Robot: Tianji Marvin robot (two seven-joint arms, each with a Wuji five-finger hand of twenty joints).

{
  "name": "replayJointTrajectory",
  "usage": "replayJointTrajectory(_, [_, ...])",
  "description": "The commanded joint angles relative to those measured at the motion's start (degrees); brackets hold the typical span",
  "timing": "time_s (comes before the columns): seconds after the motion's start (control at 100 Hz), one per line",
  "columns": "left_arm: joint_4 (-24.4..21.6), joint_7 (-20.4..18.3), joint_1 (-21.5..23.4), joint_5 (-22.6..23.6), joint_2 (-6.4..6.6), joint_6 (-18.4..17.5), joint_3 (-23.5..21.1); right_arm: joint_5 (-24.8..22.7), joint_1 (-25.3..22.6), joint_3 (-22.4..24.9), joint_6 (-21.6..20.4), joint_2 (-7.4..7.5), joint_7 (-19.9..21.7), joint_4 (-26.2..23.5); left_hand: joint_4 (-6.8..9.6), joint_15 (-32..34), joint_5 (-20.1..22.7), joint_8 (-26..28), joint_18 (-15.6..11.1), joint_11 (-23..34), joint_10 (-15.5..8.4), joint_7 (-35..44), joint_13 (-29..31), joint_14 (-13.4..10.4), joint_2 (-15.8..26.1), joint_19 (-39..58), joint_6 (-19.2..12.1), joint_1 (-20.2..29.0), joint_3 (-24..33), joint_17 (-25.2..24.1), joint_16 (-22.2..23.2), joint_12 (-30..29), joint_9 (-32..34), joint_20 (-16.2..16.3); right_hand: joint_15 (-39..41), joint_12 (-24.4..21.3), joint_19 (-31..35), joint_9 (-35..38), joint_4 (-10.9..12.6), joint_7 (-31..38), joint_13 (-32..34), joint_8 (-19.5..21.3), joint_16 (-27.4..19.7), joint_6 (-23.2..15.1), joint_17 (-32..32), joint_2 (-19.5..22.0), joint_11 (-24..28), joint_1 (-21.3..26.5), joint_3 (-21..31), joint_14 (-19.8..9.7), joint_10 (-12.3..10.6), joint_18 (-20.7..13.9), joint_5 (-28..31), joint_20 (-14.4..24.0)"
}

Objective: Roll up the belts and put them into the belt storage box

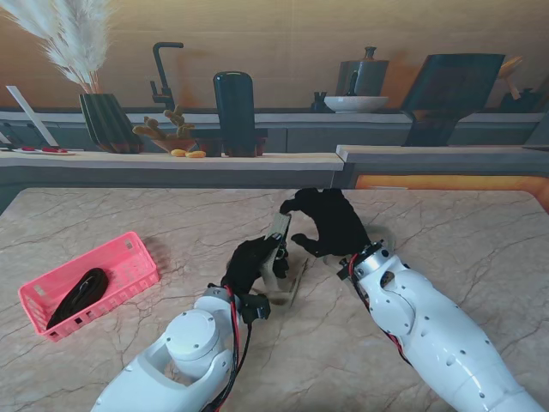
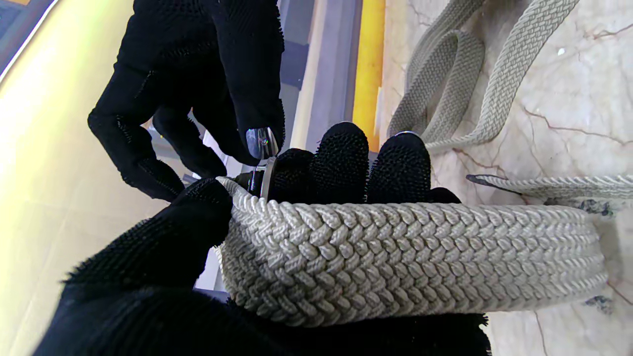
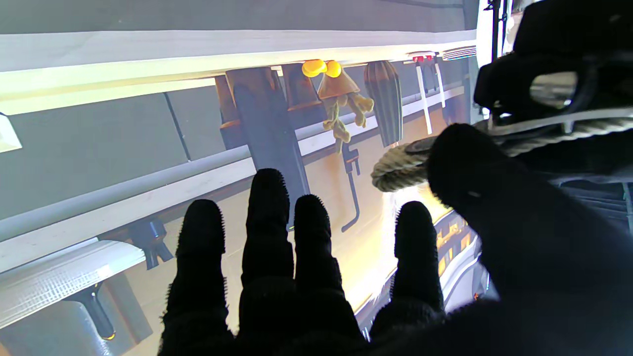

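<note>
A beige braided belt (image 2: 410, 257) is gripped in my left hand (image 1: 251, 262) near the middle of the table. Its buckle end (image 1: 279, 229) sticks up from the fist. The rest of the strap (image 2: 445, 79) lies in loose loops on the marble. My right hand (image 1: 326, 221) hovers just beyond it, fingers spread, one fingertip (image 2: 261, 141) near the metal buckle edge. In the right wrist view my thumb (image 3: 460, 163) is in front of the belt's end (image 3: 395, 165). The pink storage basket (image 1: 137, 268) stands at the left with a rolled black belt (image 1: 79, 293) inside.
A raised counter ledge (image 1: 171, 160) runs along the table's far edge. Behind it are a ribbed vase with pampas grass (image 1: 107, 120), a dark tall bottle (image 1: 234, 112) and a bowl (image 1: 355, 103). Part of the strap (image 1: 296, 281) trails on the marble between my arms.
</note>
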Motion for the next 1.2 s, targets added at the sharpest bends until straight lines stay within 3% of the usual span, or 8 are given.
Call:
replayJointTrajectory(0.0, [-0.7, -0.3, 0.2, -0.9, -0.51, 0.4, 0.2, -0.3, 0.5, -0.5, -0.5, -0.3, 0.0, 0.1, 1.72, 1.1, 3.6, 0.0, -1.8, 1.7, 0.7, 3.9, 1.6, 1.1, 3.6, 4.0, -1.8, 2.4, -0.1, 0.1, -0.4, -0.5, 2.3, 1.4, 0.8, 0.9, 1.7, -1.5, -0.6, 1.6, -1.5, -0.1, -0.5, -1.4, -0.9, 0.0, 1.0, 1.8, 2.5, -0.9, 0.5, -1.2, -1.3, -1.7])
replayJointTrajectory(0.36, [-1.9, -1.8, 0.8, -4.0, -0.27, 0.3, 0.2, 0.3, 3.1, -3.4, -0.4, -0.59, -0.5, 3.4, 1.51, 0.9, 3.2, 0.1, -2.0, 1.5, 0.3, 3.7, 1.6, 0.8, 4.6, 3.9, -1.8, 3.5, -2.3, 0.1, -0.6, -0.9, 2.2, 1.4, 2.9, 1.2, 3.5, 3.4, -0.9, 6.7, 0.8, 1.6, -0.2, -1.2, 0.1, 2.2, 2.5, 1.5, 1.8, -0.9, -0.3, -0.8, 8.0, -2.1])
replayJointTrajectory(0.48, [-1.8, -1.9, 0.7, -3.9, -0.28, 0.1, 0.4, 0.9, 3.6, -4.0, -0.5, -0.87, -1.0, 4.2, 1.43, 0.8, 2.9, 0.2, -2.1, 1.5, 0.1, 3.7, 1.4, 0.6, 4.9, 3.9, -1.9, 3.9, -3.1, 0.2, -0.7, -1.0, 2.0, 1.3, 4.2, 1.7, 5.2, 8.3, -7.9, 11.4, 2.9, -9.1, -0.2, -1.3, 1.0, 6.5, 2.6, 5.9, -5.4, -1.3, -1.3, -0.7, 12.4, -3.9])
replayJointTrajectory(0.7, [-1.7, -2.3, 0.7, -4.5, -0.24, 0.2, 0.6, 1.1, 3.9, -4.5, -0.8, -0.97, -1.4, 4.7, 1.38, 0.5, 2.5, 0.0, -2.2, 1.1, 0.2, 3.4, 0.9, 0.6, 4.8, 3.7, -2.1, 4.4, -4.1, 0.0, -0.8, -1.2, 1.4, 1.2, 5.5, 1.5, 6.5, 22.2, -7.8, 12.1, 8.2, -14.1, 0.2, 0.1, 3.7, 12.8, 2.1, 9.5, -11.1, -2.0, -3.7, 0.0, 26.3, -5.0])
replayJointTrajectory(0.81, [-1.6, -3.2, 0.7, -4.4, -0.03, 0.2, 0.6, 1.8, 3.8, -4.6, -0.3, -1.17, -1.2, 4.8, 1.64, -0.2, 1.7, -0.7, -2.1, 0.3, 0.2, 2.2, -0.4, 0.6, 3.4, 2.5, -3.7, 3.4, -4.4, -1.0, -0.7, -1.2, 0.1, 0.8, 6.5, 0.4, 7.2, 30.5, -7.4, 11.4, 11.0, -14.5, 0.6, 0.5, 5.1, 12.5, 1.0, 11.2, -11.1, -2.9, -5.2, 0.3, 31.8, -5.6])
replayJointTrajectory(0.88, [-1.0, -3.7, 0.4, -2.6, 0.18, -0.6, 0.8, 2.0, 3.7, -4.6, 0.2, -1.29, -1.5, 4.8, 1.54, -2.4, -2.1, -0.2, -1.4, -2.1, 0.6, -1.1, -4.7, 1.0, 0.1, 0.0, -4.6, -0.8, -5.6, -4.3, 0.9, -0.3, -4.5, 0.0, 6.6, -0.6, 7.6, 33.5, -7.3, 10.9, 11.9, -14.2, 0.7, -0.1, 5.7, 10.7, -0.1, 11.1, -9.7, -3.3, -6.3, 0.5, 33.7, -5.9])
replayJointTrajectory(0.97, [0.4, -3.5, -0.3, 3.0, 0.44, -2.7, 1.2, 1.3, 3.4, -4.6, 0.7, -1.19, -2.5, 4.7, 2.28, -5.7, -7.0, 2.9, 0.1, -6.8, 1.1, -10.6, -9.8, 1.6, 1.0, -3.0, -3.6, -4.1, -13.2, -7.9, 2.9, -0.1, -11.5, -1.0, 6.6, -1.4, 8.2, 35.9, -7.7, 10.2, 12.5, -14.7, 0.6, 0.6, 6.1, 8.7, -1.7, 10.4, -7.4, -3.2, -6.6, 0.9, 35.5, -6.5])
replayJointTrajectory(1.19, [2.0, -2.7, -0.6, 14.6, 1.6, -7.5, 1.1, 2.9, 1.5, -3.1, 2.8, -1.7, -2.3, 2.7, 2.76, -14.0, -20.7, -1.4, 2.4, -17.3, 1.2, -29.8, -19.8, 2.5, 0.8, -9.0, -3.9, -7.4, -24.4, -13.4, 3.9, -1.8, -26.0, -3.5, 6.7, -1.7, 8.6, 36.9, -7.9, 9.8, 12.8, -15.1, 0.5, 1.5, 6.1, 7.7, -2.5, 10.4, -6.1, -2.7, -6.4, 1.7, 36.7, -6.9])
